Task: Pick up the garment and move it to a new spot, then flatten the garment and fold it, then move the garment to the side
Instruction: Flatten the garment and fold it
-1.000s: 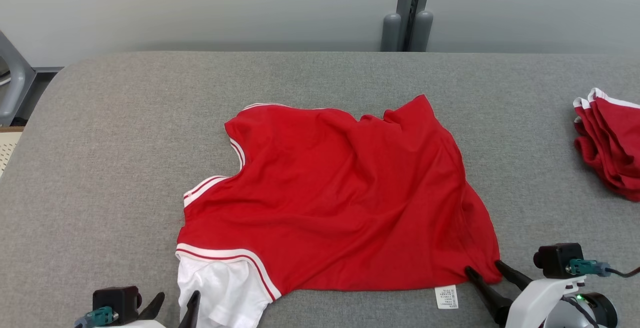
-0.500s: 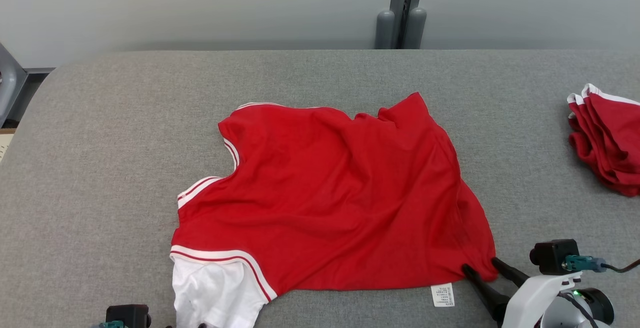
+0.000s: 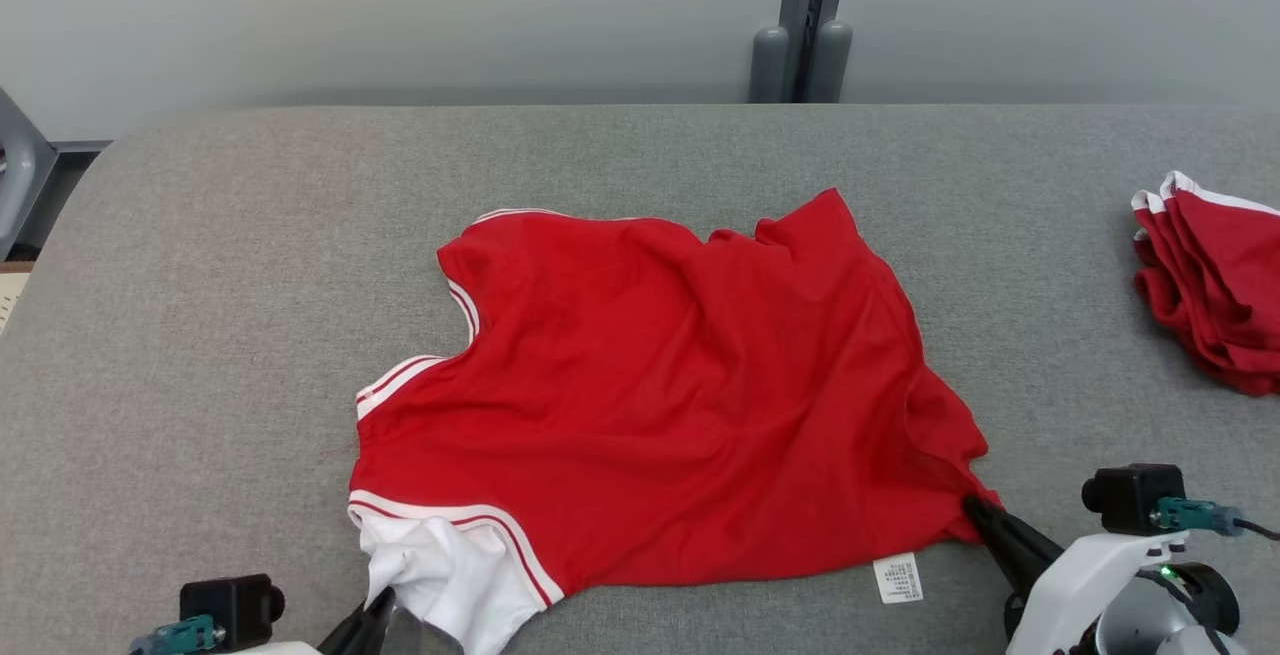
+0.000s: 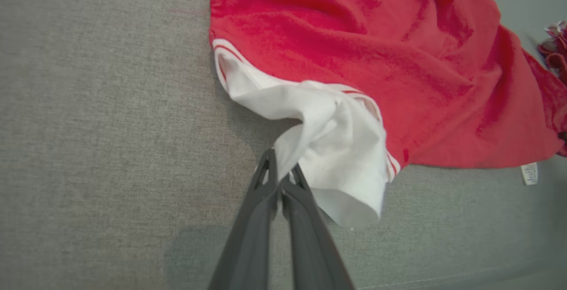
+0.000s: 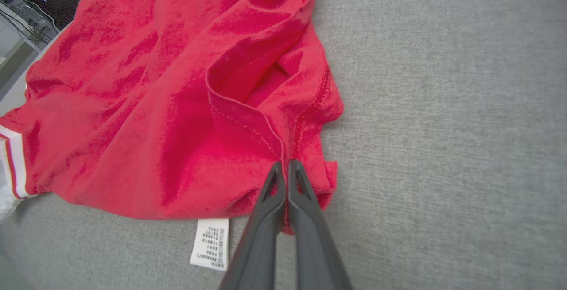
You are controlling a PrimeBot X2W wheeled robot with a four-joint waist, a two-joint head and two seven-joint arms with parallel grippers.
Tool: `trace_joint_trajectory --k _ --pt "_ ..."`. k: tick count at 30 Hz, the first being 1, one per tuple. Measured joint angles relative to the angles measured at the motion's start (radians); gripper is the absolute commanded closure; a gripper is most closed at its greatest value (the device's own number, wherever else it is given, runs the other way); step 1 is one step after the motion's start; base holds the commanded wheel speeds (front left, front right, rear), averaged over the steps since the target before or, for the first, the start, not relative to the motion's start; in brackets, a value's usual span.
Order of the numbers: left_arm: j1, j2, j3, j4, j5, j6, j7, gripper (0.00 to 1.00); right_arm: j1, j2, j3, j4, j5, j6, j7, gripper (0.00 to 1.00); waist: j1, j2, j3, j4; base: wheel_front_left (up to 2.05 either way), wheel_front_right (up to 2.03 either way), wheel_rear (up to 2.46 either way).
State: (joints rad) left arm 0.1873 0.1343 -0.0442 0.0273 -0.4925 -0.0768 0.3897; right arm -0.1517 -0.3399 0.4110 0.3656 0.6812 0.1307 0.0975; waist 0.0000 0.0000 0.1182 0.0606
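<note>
A red garment (image 3: pixel 660 395) with white striped trim lies spread and wrinkled in the middle of the grey table (image 3: pixel 200 285). Its white sleeve (image 3: pixel 450 585) sits at the near left corner. My left gripper (image 3: pixel 375 610) is shut on that white sleeve (image 4: pixel 328 148), the cloth bunched at the fingertips (image 4: pixel 280 175). My right gripper (image 3: pixel 975 513) is shut on the garment's near right hem corner (image 5: pixel 288 166), where the red fabric (image 5: pixel 177 104) is pulled into a fold. A white care label (image 3: pixel 897 577) sticks out from the near hem.
A pile of other red garments with white trim (image 3: pixel 1215 280) lies at the table's right edge. A grey post (image 3: pixel 805 35) stands behind the far edge. A grey frame part (image 3: pixel 20 175) shows at the far left.
Both grippers have closed on the garment: the left on the white sleeve, the right on the hem corner. The right corner is drawn out toward the gripper. The head camera shifted slightly.
</note>
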Motion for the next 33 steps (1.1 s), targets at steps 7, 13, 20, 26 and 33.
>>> trace_joint_trajectory --k 7,13,20,26,33 --pt "0.053 0.047 0.041 -0.174 -0.018 0.006 0.026 1.0 0.021 -0.019 -0.037 -0.091 0.065 0.0 -0.022 1.0 0.0 0.0 -0.015 -0.005 0.0 0.0 0.0" --pt "-0.022 0.082 0.027 -0.267 -0.028 -0.009 0.054 1.0 -0.013 -0.035 -0.05 -0.2 0.144 0.0 -0.029 1.0 0.0 0.0 0.001 -0.018 0.0 0.0 0.0" --pt "-0.33 0.146 0.019 -0.194 -0.05 -0.037 0.061 1.0 -0.212 -0.076 -0.027 -0.23 0.244 0.0 0.006 1.0 0.0 0.0 0.08 -0.029 0.0 0.0 0.0" --pt "-0.682 0.218 -0.038 -0.014 -0.034 -0.047 0.059 1.0 -0.462 -0.122 0.028 -0.184 0.342 0.0 0.054 1.0 0.0 0.0 0.176 -0.034 0.0 0.0 0.0" --pt "-1.119 0.289 -0.14 0.207 0.015 -0.052 0.012 1.0 -0.846 -0.142 0.092 -0.081 0.412 0.0 0.08 1.0 0.0 0.0 0.301 -0.049 0.0 0.0 0.0"
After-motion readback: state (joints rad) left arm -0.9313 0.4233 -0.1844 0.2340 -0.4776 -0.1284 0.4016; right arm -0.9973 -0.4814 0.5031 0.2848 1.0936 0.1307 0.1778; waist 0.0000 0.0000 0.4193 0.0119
